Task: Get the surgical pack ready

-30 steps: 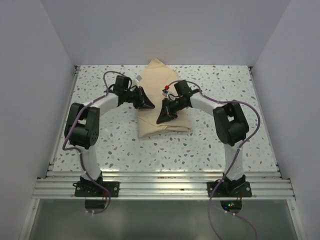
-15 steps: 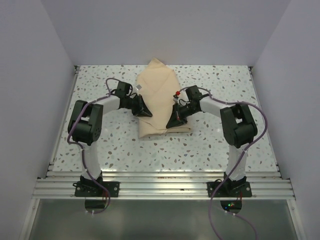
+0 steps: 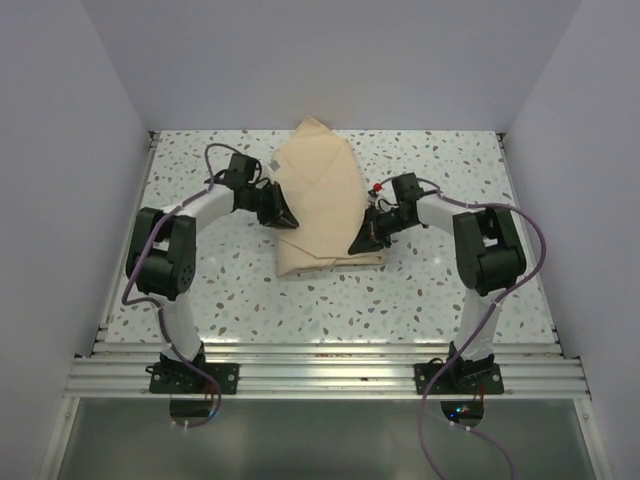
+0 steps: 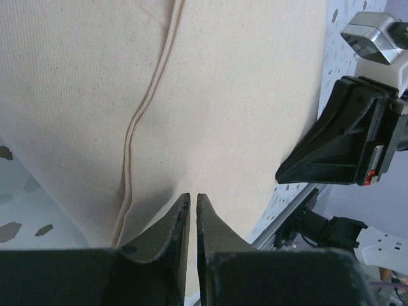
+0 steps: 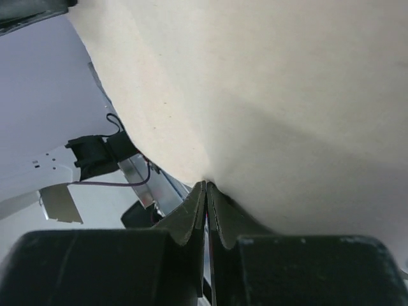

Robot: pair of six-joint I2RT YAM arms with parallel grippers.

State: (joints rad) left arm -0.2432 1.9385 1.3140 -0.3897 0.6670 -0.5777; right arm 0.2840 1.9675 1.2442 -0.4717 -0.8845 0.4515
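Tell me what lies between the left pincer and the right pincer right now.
Only the folded tan cloth spans the gap between the left pincer and the right pincer; the top view shows it.

You have the tan-beige wrap sheet folded into a bundle at the middle of the table, toward the far side; its top layer is pulled smooth, a stitched hem crossing it.

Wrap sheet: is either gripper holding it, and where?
Neither. The left gripper is closed on nothing over the left part of the tan wrap sheet, and the right gripper is closed on nothing at its right part.
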